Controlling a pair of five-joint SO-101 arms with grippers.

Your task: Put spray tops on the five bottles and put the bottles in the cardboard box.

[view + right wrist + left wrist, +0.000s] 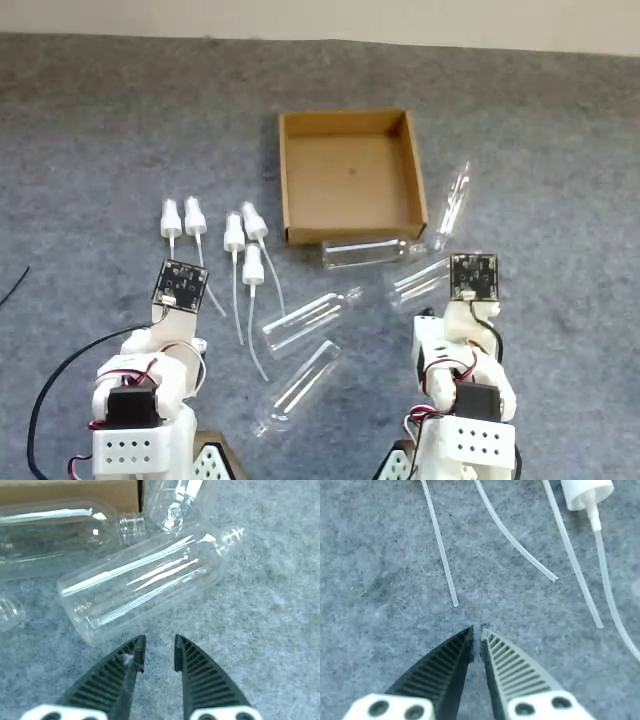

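1. Across the whole scene spreads the grey, felt-like tabletop [90,130], which carries everything.
2. Two white arms stand at its near edge: the left arm [140,400] toward the near-left corner and the right arm [465,400] toward the near-right corner.
3. The cardboard box [292,180] sits open-topped toward the far edge, about midway between the side edges.
4. Five clear bottles lie on their sides on the tabletop, all outside the box and without tops. One [365,252] lies along the box's near wall, and one [452,207] lies slanted just beside the wall facing the right edge. A third [420,280] is just ahead of the right arm. Two more [310,320] [297,388] lie between the arms, the last nearest the near edge.
5. The right hand [160,645] hangs low over the tabletop with its fingers slightly parted. It grasps nothing, and its tips are just short of a bottle's side.
6. The left hand [476,630] is clenched almost tip to tip on nothing, over bare tabletop near the tube ends.
7. Five white spray tops [171,216] [195,215] [234,232] [255,221] [253,264] lie loose between the box and the left arm. Their thin tubes trail toward the near edge.
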